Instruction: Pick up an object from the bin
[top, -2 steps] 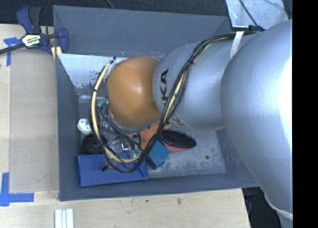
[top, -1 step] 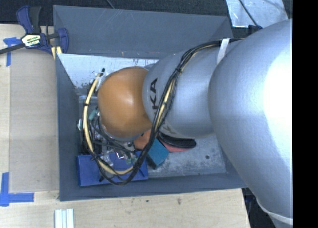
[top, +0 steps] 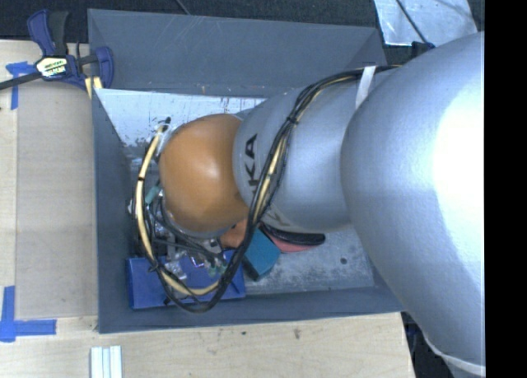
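Note:
My gripper point(top: 183, 254) is low in the bin's front left part, mostly hidden under the arm's orange dome and its cables. It hangs over a flat blue thing point(top: 145, 287) that lies against the front wall near the left corner. Just right of the gripper lies a teal block point(top: 263, 256). A red-orange thing point(top: 290, 242) sticks out from under the arm beside the teal block. Whether the gripper touches the blue thing is hidden.
The arm reaches in from the right and covers most of the bin's floor. A strip of bare grey floor shows along the front right, and the sloped back wall shows above the dome.

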### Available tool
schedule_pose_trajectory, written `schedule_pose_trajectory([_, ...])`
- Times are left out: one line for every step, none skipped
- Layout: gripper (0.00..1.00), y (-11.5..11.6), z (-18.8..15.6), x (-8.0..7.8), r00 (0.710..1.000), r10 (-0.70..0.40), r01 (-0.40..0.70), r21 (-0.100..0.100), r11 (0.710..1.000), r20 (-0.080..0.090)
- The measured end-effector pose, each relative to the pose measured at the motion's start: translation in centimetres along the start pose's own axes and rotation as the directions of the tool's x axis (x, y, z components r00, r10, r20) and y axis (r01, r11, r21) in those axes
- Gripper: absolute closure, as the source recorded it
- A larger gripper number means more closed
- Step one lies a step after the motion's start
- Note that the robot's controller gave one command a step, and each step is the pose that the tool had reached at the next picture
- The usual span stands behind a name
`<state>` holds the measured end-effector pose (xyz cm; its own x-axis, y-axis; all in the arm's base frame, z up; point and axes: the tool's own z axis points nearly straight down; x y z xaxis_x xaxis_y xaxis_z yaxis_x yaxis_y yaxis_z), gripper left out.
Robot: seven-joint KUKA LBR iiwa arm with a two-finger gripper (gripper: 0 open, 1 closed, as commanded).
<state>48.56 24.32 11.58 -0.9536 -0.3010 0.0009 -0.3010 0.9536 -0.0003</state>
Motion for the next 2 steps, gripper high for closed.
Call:
schedule_pose_trajectory([0.0,-0.5,4.0,-0.2,0.976,-0.22,0.22,0.003,0.976,0.005])
schedule_pose_trajectory([1.0,-0.8,5.2,-0.5,0.974,-0.226,0.226,0.008,0.974,0.009])
